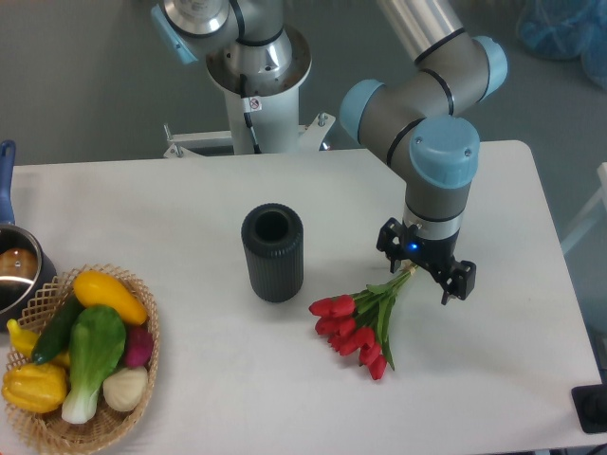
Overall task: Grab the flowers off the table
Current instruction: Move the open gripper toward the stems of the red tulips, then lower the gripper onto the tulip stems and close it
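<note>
The flowers (356,327), red tulips with green leaves and pale stems, lie on the white table (171,209) right of centre, with the blooms pointing toward the front left. Their stem ends run up under my gripper (424,264). It hangs straight down over those stems, and its two black fingers (460,282) stand wide apart, one on each side of them. The jaws look open and I see no squeeze on the stems. The stem tips are hidden beneath the gripper body.
A dark ribbed vase (272,251) stands upright left of the flowers. A wicker basket (66,431) of colourful vegetables sits at the front left corner, with a metal pot (14,270) behind it. The robot base (256,76) rises behind the table.
</note>
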Controlling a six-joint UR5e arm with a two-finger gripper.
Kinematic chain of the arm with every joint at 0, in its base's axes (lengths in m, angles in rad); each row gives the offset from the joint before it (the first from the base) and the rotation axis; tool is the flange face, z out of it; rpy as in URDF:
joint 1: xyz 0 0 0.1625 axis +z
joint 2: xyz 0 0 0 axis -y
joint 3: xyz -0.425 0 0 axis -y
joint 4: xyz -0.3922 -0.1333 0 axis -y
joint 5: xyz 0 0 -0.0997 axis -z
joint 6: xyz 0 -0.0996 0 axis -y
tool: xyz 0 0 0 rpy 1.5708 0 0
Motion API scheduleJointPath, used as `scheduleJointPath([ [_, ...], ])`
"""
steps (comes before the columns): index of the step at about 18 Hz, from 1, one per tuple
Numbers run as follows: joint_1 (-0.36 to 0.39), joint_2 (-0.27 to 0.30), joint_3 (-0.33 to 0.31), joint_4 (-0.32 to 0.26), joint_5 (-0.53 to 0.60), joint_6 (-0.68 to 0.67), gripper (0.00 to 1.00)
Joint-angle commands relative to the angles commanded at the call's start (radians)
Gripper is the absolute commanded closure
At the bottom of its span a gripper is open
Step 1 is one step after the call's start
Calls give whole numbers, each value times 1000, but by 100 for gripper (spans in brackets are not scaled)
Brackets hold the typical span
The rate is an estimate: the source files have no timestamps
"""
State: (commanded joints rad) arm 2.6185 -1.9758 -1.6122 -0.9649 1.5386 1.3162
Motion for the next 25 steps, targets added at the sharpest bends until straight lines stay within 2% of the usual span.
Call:
scheduleJointPath([
  [6,3,2,-63,44,-6,6,0],
  [11,-3,3,-103,45,-5,5,0],
  [18,-9,11,-132,45,-5,3,0],
  [25,-41,-14,-130,61,-5,8,0],
])
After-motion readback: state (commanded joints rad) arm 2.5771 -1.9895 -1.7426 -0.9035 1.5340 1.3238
